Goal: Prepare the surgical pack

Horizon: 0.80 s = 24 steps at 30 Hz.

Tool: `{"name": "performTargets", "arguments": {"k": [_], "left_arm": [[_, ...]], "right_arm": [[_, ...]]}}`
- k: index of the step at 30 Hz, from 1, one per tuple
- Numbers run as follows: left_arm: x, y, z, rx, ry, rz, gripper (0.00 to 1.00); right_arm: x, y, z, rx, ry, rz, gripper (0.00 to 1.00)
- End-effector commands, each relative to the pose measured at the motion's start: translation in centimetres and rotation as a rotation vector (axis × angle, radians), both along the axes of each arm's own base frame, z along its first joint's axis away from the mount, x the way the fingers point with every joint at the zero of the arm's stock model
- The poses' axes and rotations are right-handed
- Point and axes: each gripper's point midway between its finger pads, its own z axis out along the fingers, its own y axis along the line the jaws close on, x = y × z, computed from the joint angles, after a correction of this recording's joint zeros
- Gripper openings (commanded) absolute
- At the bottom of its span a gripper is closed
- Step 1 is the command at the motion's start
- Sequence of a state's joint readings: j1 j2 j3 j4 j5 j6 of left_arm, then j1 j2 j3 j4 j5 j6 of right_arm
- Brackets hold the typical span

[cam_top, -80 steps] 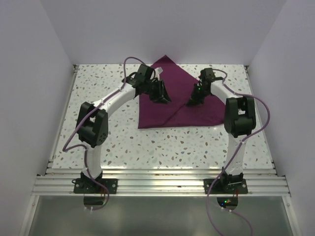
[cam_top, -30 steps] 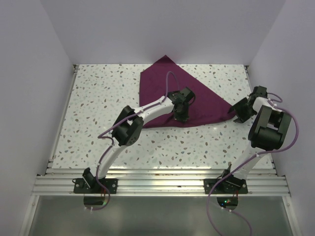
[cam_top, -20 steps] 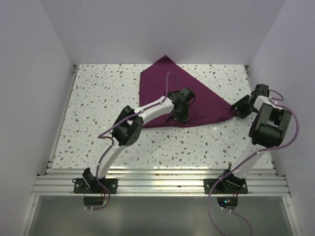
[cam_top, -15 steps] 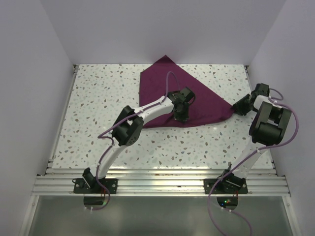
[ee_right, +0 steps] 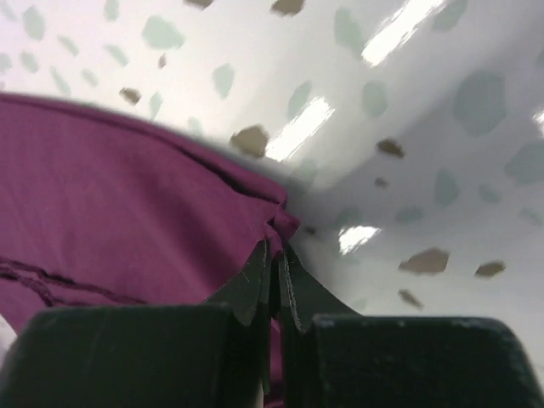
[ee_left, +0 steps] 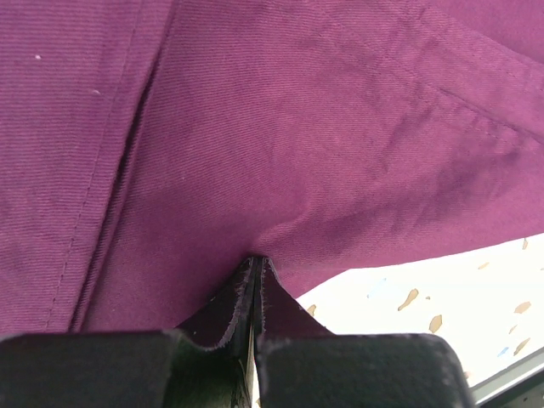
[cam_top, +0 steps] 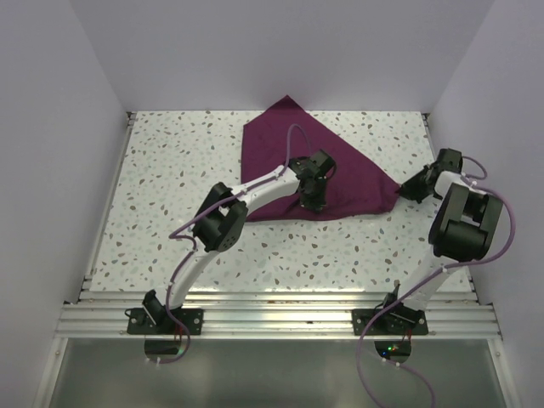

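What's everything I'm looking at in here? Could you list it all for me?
cloth: one, plum purple, lying on the far middle of the table
table: one, white with dark speckles, under everything
rail: one, silver metal, along the near edge
cables: two, purple, one along each arm
left arm: one, white and black, reaching to the cloth
right arm: one, white and black, at the right side
left tool: black, shut on the cloth's near edge
right tool: black, shut on the cloth's right corner

Blurred speckled table (ee_right: 425,110), plum cloth (ee_right: 110,195) corner seemingly nipped in the closed right claw (ee_right: 274,255)
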<state>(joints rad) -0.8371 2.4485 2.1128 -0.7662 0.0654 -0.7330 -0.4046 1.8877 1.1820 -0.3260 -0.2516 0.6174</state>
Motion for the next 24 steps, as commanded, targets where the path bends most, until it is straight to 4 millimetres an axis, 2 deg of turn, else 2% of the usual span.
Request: {"name": "performTargets", "arguments": {"k": [1,3,4,6,7,9,10,13,15,16,19,20,21,22,23,24], "left_arm": [[-1.7,1.2,-3.1,0.061,0.078,-0.052,0.0],[-1.6,1.4,-3.0,0.061,0.08,-0.049,0.0],[-1.7,1.5,-3.1,0.063,0.08,-0.052,0.0],[-1.7,1.6,-3.0,0.06,0.084,-0.056,0.0],[-1.7,1.7,-2.9,0.059,0.083,-0.057,0.0],[-1.7,1.7,-2.8,0.056,0.083,-0.058,0.0],[-1.8,1.7,-2.9,0.056,0.083,-0.06,0.0],[-1.8,1.8,-2.9,0.057,0.087,-0.06,0.0],[-1.8,1.7,-2.4,0.046,0.083,-0.07,0.0],[-1.6,1.7,-2.2,0.039,0.076,-0.077,0.0],[-1.0,1.3,0.3,-0.006,0.022,-0.107,0.04],[-0.6,1.2,2.4,-0.036,-0.016,-0.118,0.06],[-0.1,0.9,3.7,-0.073,-0.046,-0.124,0.07],[-0.6,0.8,4.4,-0.11,-0.033,-0.144,0.08],[0.0,1.0,6.9,-0.158,-0.064,-0.138,0.12],[0.3,1.0,8.1,-0.192,-0.08,-0.14,0.13]], "right_arm": [[1.0,2.0,5.8,-0.032,-0.14,0.014,0.0],[1.3,2.9,8.1,-0.042,-0.191,0.027,0.0],[1.8,4.0,9.3,-0.044,-0.213,0.048,0.0],[2.0,5.0,10.7,-0.063,-0.225,0.062,0.0],[2.6,6.3,12.4,-0.062,-0.265,0.081,0.0],[3.1,7.6,14.0,-0.063,-0.297,0.1,0.0],[3.4,9.0,15.3,-0.063,-0.321,0.123,0.0],[4.1,11.4,17.4,-0.068,-0.355,0.167,0.0],[4.1,13.3,17.8,-0.057,-0.351,0.21,0.0],[4.5,13.5,18.5,-0.069,-0.361,0.219,0.0],[4.8,14.7,19.3,-0.075,-0.373,0.258,0.0],[4.9,15.0,19.3,-0.072,-0.37,0.268,0.0],[5.1,15.2,20.0,-0.075,-0.378,0.276,0.0],[5.1,15.4,20.3,-0.079,-0.381,0.287,0.0],[5.3,15.6,20.2,-0.081,-0.379,0.299,0.0],[5.5,15.8,20.7,-0.088,-0.387,0.314,0.0]]}}
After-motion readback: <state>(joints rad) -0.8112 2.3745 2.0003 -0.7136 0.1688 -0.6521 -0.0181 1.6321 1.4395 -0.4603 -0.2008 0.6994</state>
